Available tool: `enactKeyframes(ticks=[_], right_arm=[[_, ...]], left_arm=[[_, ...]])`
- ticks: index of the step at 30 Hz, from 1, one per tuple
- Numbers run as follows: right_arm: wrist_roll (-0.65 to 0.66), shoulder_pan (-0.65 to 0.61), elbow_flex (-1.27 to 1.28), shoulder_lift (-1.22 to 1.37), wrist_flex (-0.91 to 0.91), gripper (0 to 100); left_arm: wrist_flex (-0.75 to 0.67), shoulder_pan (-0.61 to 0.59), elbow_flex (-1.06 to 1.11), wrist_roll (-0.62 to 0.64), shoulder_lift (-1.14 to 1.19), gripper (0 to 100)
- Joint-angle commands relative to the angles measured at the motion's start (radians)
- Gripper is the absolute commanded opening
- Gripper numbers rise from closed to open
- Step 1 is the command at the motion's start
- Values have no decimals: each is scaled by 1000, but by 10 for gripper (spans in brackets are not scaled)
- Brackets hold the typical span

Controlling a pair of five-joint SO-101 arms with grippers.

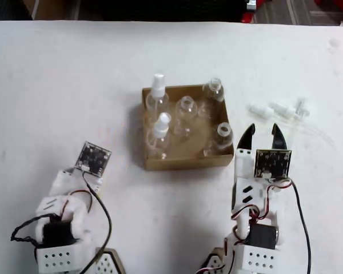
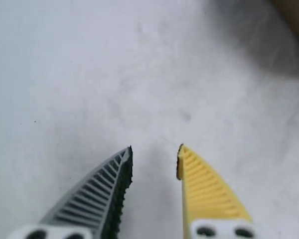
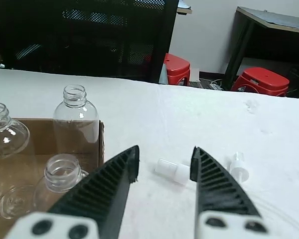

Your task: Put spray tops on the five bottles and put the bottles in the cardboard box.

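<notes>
at frame centre the cardboard box [image 1: 183, 161] holds five bottles [image 1: 186, 108], the two at left wearing spray tops [image 1: 158, 83]; loose tops [image 1: 277, 109] lie to its right. right gripper [image 1: 263, 129], lower right, and left gripper [image 2: 155, 149], lower left, both gape empty.

White table [image 1: 74, 85]: cardboard box [image 1: 186, 161] at centre, loose spray tops [image 1: 277, 110] near its right side.
</notes>
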Motion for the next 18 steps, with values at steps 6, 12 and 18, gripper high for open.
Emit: enactKeyframes(ticks=[6, 12, 18], right_arm=[[-3, -1, 9, -1, 4, 149], [-12, 36, 9, -2, -22, 151], [-57, 97, 3, -1, -61, 152]], left_arm=[[-12, -13, 2, -3, -5, 139], [-12, -13, 2, -8, -5, 140], [-18, -13, 2, -3, -5, 140]])
